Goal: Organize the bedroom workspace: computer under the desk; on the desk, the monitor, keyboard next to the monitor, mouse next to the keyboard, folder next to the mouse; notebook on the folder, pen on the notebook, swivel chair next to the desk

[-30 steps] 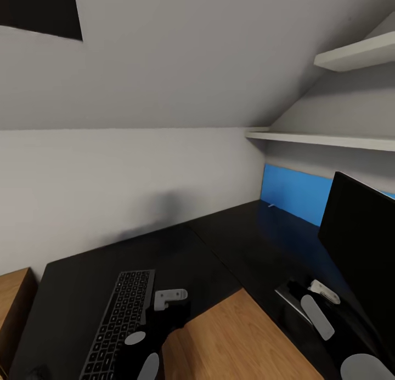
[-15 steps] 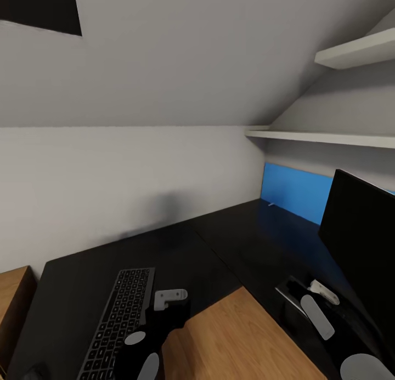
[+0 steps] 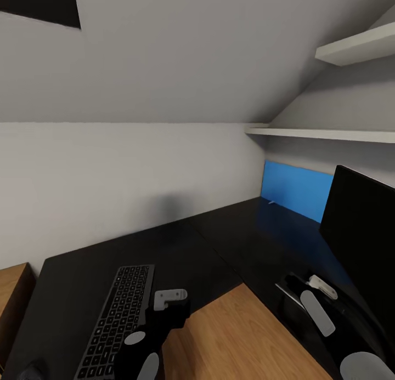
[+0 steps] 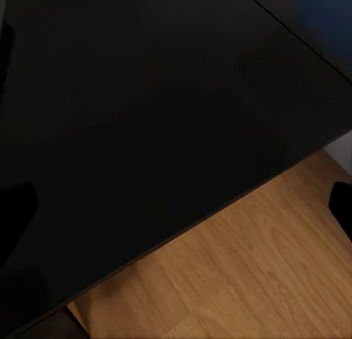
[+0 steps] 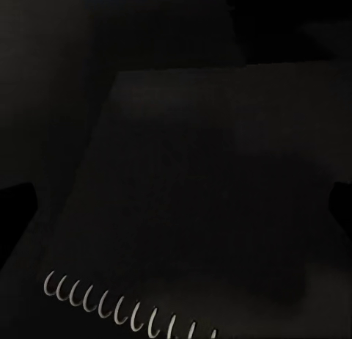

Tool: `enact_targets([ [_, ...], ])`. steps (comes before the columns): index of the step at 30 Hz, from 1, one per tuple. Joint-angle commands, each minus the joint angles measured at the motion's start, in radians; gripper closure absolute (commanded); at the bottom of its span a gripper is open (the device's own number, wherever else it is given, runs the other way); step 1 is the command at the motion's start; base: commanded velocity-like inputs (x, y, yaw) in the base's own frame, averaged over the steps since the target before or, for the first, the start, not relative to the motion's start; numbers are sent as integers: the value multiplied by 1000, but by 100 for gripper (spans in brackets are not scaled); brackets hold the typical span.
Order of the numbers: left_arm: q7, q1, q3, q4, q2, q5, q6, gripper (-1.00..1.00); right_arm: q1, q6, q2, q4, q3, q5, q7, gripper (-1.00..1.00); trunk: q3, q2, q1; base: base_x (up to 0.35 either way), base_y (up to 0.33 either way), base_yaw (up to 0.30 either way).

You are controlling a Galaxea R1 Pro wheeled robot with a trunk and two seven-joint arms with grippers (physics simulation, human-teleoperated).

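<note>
Fig.: R gripper (image 3: 299, 293) over thin dark-grey spiral-bound notebook (image 5: 198, 199) on glossy black L-shaped desk (image 3: 181, 251), beside wide black flat monitor (image 3: 365, 226); fingers wide open, not gripping notebook. Bright blue flat panel along wall, well apart: keep notebook level, clear monitor en route.

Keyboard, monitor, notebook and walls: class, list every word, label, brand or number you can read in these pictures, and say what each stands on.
None can be read.
Keyboard: pale key legends, too small and blurred to read.
Monitor: black screen, no brand or text visible.
Notebook: dark cover with a wire spiral, no writing visible.
Panel: plain blue, no label visible.
Desk and shelves: bear no signs.
</note>
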Motion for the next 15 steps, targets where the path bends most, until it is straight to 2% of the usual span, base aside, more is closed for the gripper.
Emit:
enact_targets([
  [1,10,-1,-1,-1,0,11,2,-100,0,2,-1,54,5,-17,-7,-100,-1,-1,0,0,0,0],
  [11,10,-1,1,-1,4,11,3,-100,0,2,-1,54,5,-18,-7,-100,-1,-1,0,0,0,1],
  [15,10,-1,2,0,6,11,3,-100,0,2,-1,55,6,-18,-7,-100,-1,-1,0,0,0,102],
])
